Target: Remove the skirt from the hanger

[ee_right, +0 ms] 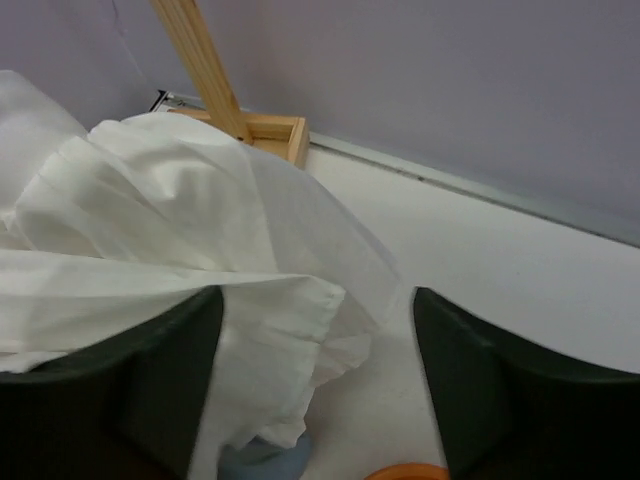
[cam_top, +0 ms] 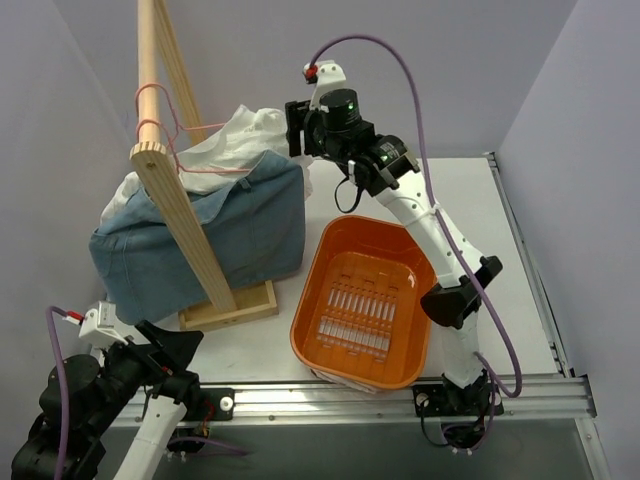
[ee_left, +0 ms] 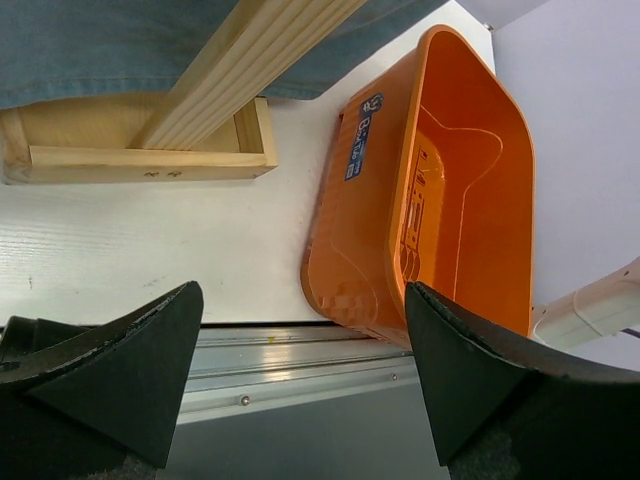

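Skirt, blue denim with white cloth bunched on top, hangs at left of the frame from the wooden rack, its hem above the tabletop. The pink hanger hooks the rail at upper left, its wire apparently running into the waistband, so removal looks unfinished. Right gripper, top centre, has jaws spread with white cloth loose between them, pinching nothing; left gripper, lower left, jaws spread wide and empty in front of the rack's base.
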